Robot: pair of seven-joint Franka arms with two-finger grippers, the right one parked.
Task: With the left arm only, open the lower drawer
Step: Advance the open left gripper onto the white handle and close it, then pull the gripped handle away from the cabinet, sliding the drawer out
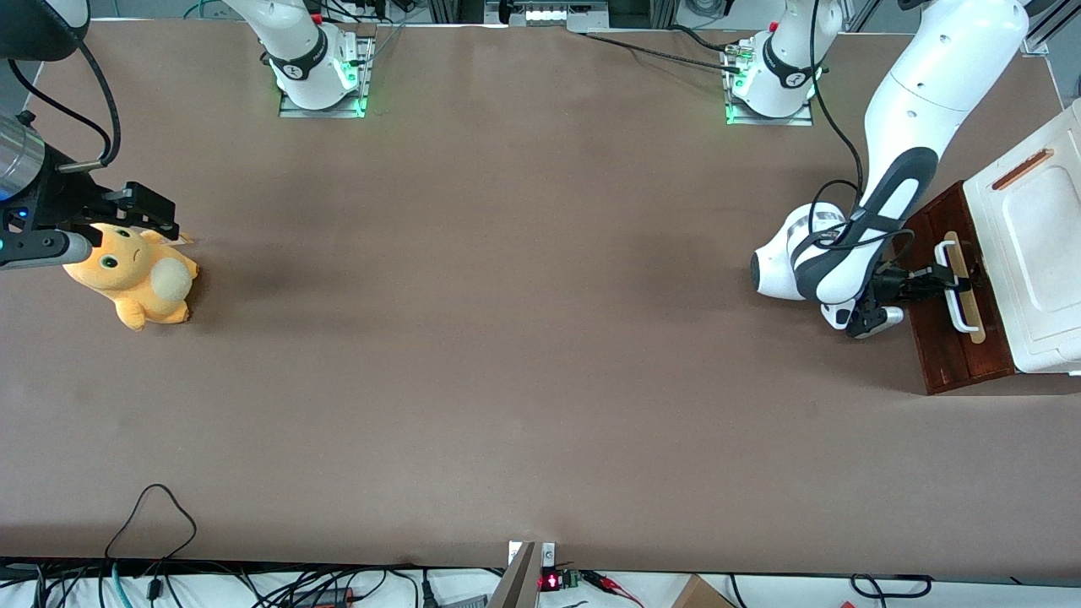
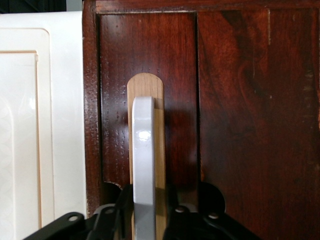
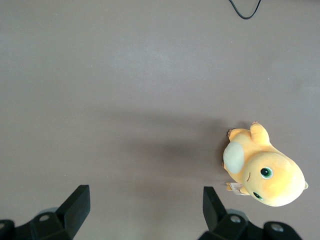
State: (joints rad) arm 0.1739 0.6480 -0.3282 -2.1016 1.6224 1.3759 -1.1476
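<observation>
Gripper (image 2: 145, 220) fingers clamp the white bar handle (image 2: 144, 150) of the reddish-brown lower drawer (image 2: 240, 110).

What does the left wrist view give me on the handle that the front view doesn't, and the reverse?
Only the left wrist view: the white handle runs between the claw fingers, against its pale wood strip; whether the fingers press on it is unclear.

Only the front view: the left arm reaching across the table, and the orange plush toy toward the parked arm's end.

Both: the lower drawer front, the white cabinet beside it, and the claw at the handle.
</observation>
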